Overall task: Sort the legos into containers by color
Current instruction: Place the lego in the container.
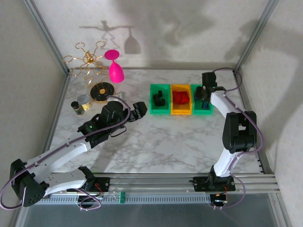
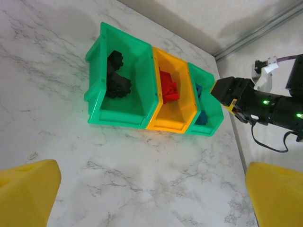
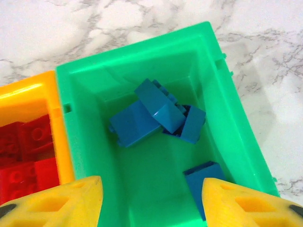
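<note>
Right gripper (image 3: 151,202) hovering over green bin (image 3: 229,118) of blue legos (image 3: 151,113).
Both it and the left gripper (image 2: 151,194) are standing wide apart, gripping nothing.

Row: left bin (image 1: 159,112), middle bin (image 1: 181,112), right bin (image 1: 203,112) touching, at table (image 1: 156,142) 1 o'clock.
Contents: bricks (image 2: 118,81) in every bin.
Table 10 o'clock: jars (image 1: 80,105), disc stand (image 1: 102,91) at their 2 o'clock.

A green bin (image 2: 118,117) holds black legos (image 2: 117,81), the orange-yellow bin (image 2: 168,124) red ones (image 2: 168,87), another green bin (image 3: 232,123) blue ones (image 3: 151,111) (white-marbled table (image 2: 142,179)).
</note>
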Controlling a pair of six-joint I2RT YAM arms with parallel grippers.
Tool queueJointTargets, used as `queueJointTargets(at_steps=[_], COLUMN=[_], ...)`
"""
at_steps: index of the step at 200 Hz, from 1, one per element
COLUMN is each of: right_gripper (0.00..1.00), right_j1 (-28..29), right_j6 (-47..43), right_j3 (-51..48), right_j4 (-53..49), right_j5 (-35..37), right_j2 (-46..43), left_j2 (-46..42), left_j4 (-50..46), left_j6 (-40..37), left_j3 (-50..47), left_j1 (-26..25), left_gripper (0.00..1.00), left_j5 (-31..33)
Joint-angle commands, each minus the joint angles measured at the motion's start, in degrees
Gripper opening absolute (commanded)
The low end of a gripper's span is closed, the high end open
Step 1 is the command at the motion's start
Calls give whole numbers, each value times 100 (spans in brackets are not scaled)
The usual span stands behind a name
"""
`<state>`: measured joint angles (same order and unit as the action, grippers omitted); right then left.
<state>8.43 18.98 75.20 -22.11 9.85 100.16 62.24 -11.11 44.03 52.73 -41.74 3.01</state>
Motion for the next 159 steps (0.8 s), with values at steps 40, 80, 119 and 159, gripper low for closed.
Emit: queueJointTargets(at_steps=[40,80,119,159], right_gripper=[63,67,71,75], right_j1=[1314,2503,3618,4457], right_j6=[228,577,722,721], right_j3=[-479,-740,-698,-226], right_j4=[-264,-114,365,919], right_j5=[-115,-37,-158,-464], right_j2=[-1178,-1365,-999,-188], left_j2=[-669,-1263,-1766,-2119], left_j4=[-840,-1483,-2020,-2622], left_j6=[66,333,655,973], left_j3=[77,-159,-384,-398], left_j1=[69,88,103,125], left_gripper=[100,100,100,100], left_j5=[563,917,1287,1648])
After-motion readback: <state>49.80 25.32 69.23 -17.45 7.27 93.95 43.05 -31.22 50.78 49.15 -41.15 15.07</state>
